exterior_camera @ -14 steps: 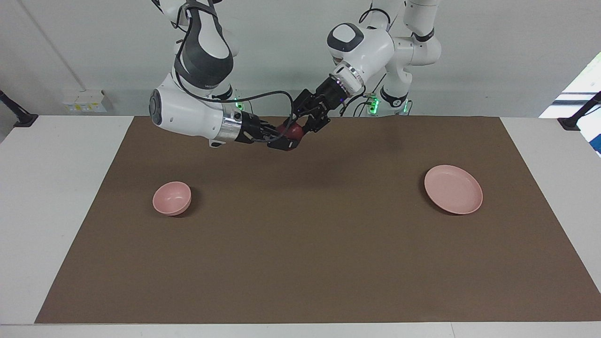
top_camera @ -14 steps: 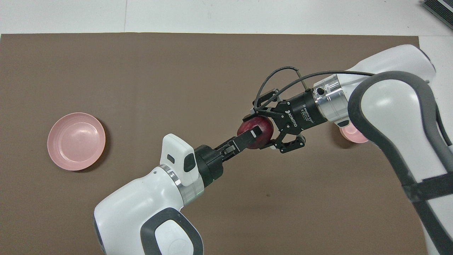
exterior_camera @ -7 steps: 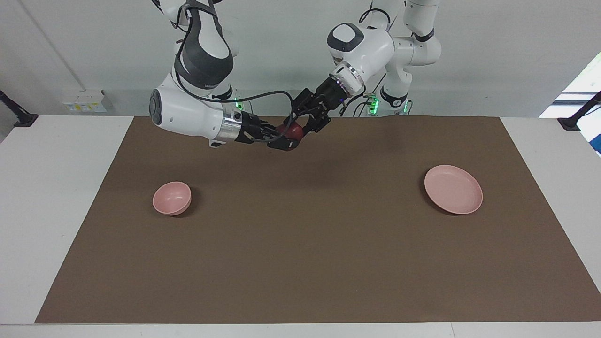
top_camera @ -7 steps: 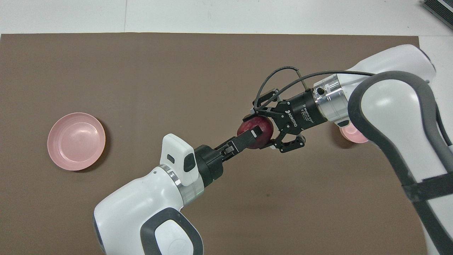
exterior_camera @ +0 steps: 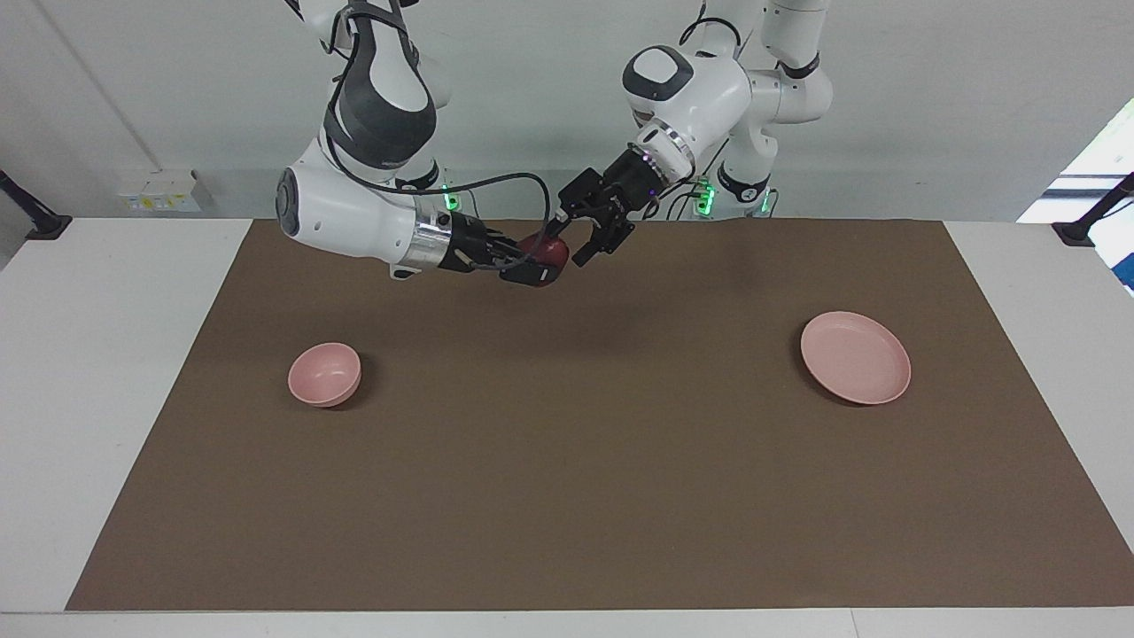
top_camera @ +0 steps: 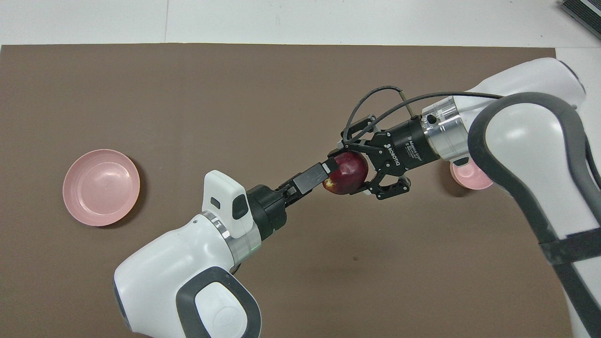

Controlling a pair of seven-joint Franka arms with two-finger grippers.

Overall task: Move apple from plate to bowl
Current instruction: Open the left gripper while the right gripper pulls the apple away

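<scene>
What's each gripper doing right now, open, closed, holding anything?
Left gripper: open, beside the apple, holding nothing.
Right gripper: closed on the apple, in the air.

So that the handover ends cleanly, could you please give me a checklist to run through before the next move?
1. Right gripper shut on the apple, in the air over the mat: ok.
2. Left gripper open beside the apple: ok.
3. Left gripper's fingers apart from the apple: cannot tell.
4. Apple off the plate: ok.
5. Bowl upright with nothing in it, at the right arm's end: ok.
</scene>
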